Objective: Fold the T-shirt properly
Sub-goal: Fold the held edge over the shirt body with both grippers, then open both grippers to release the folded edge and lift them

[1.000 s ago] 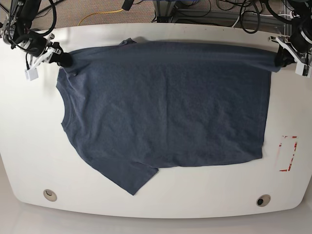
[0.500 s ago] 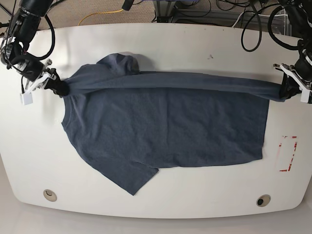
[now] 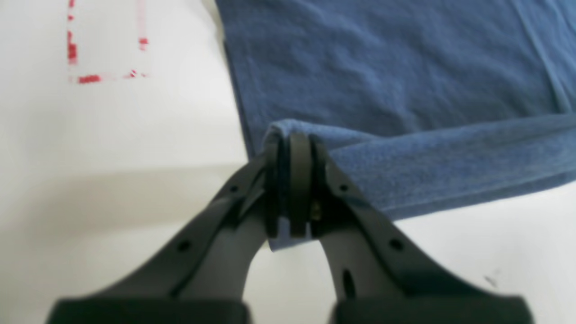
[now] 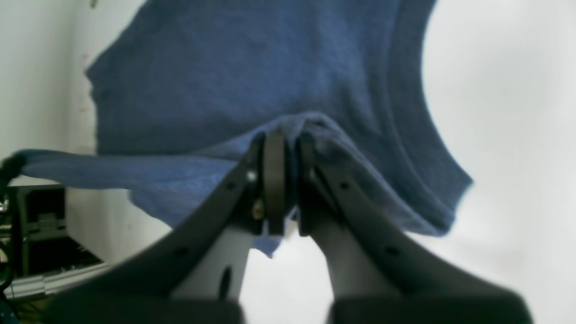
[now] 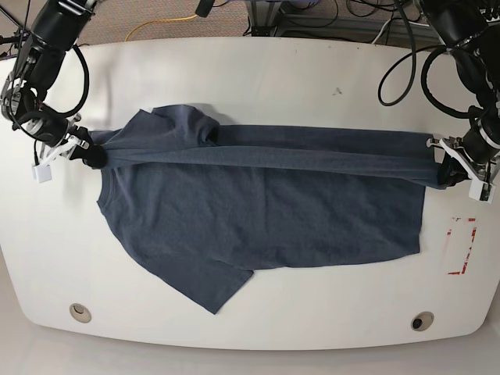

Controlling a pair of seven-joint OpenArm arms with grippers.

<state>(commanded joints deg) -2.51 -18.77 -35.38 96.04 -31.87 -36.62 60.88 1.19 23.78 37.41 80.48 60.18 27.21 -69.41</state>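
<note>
Plainly, the T-shirt (image 5: 258, 219) lies pinched in each pincer (image 5: 447, 173).

The base view looks steeply down from above the bench (image 5: 336, 312), far enough back to take in its rounded near corners at the bottom of the frame and both arms at the upper left and upper right. The two wrist views sit close behind their own fingers, low in the middle of each frame, and face the shirt (image 5: 258, 219) and bench beyond. The left wrist view shares the red marks (image 5: 469, 246), upper left there, with the base view's right side.
</note>
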